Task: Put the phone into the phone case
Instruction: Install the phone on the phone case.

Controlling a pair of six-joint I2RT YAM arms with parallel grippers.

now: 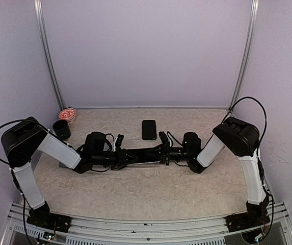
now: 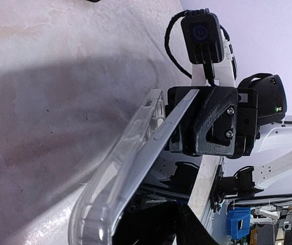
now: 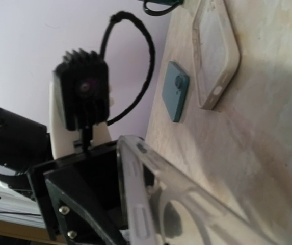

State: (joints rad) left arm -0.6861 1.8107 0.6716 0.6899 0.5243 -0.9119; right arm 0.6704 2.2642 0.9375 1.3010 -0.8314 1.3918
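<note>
A clear phone case (image 1: 143,155) hangs just above the table centre, stretched between my two grippers. My left gripper (image 1: 123,157) is shut on its left end and my right gripper (image 1: 162,153) is shut on its right end. In the left wrist view the case (image 2: 130,148) runs away from me, edge-on, into the right gripper (image 2: 184,122). In the right wrist view the case (image 3: 186,189) shows a round ring on its back, and the table shows through it. Its far end sits in the left gripper (image 3: 112,173). The black phone (image 1: 149,129) lies flat on the table behind the grippers, untouched.
A dark cup (image 1: 61,129) and a red-and-white bowl (image 1: 67,114) stand at the back left. In the right wrist view a second, beige case (image 3: 214,51) and a small teal block (image 3: 175,91) lie on the table beyond the left arm.
</note>
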